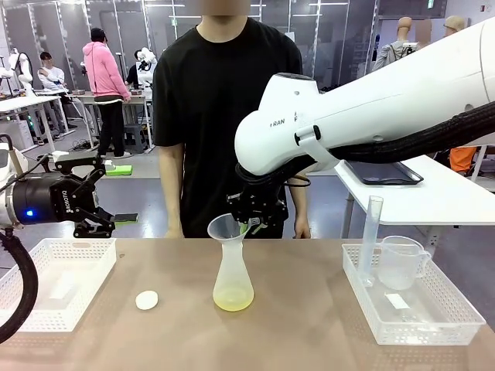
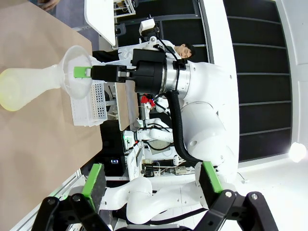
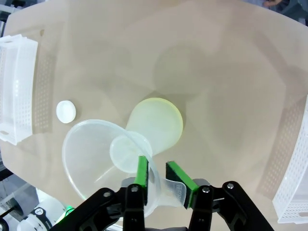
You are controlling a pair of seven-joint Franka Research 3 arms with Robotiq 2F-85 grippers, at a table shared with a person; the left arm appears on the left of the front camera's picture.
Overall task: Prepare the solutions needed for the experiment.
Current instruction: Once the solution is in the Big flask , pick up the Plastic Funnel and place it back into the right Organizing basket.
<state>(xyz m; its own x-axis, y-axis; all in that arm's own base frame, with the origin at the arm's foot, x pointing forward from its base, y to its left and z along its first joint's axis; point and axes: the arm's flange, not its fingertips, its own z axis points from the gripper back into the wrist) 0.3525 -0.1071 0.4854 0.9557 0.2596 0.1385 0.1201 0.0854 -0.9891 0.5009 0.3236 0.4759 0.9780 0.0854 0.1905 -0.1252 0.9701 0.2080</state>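
Shallow yellow-green solutions (image 1: 233, 299) in frosted flask (image 1: 232, 267) at middle of worktop (image 1: 309, 332), funnel (image 1: 227, 226) in neck. Right gripper (image 3: 156, 166) narrow astride funnel rim from above; clamped or not, unclear. Left gripper (image 1: 107, 197) wide, empty, near left edge. White cap (image 1: 147, 300) left of flask.

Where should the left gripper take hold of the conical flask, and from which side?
Grip the conical flask at its narrow neck, just under the funnel, coming in level from the robot's left. The body likely flares too wide lower down, the funnel blocks the mouth from above, and the right gripper sits at the funnel's far rim.
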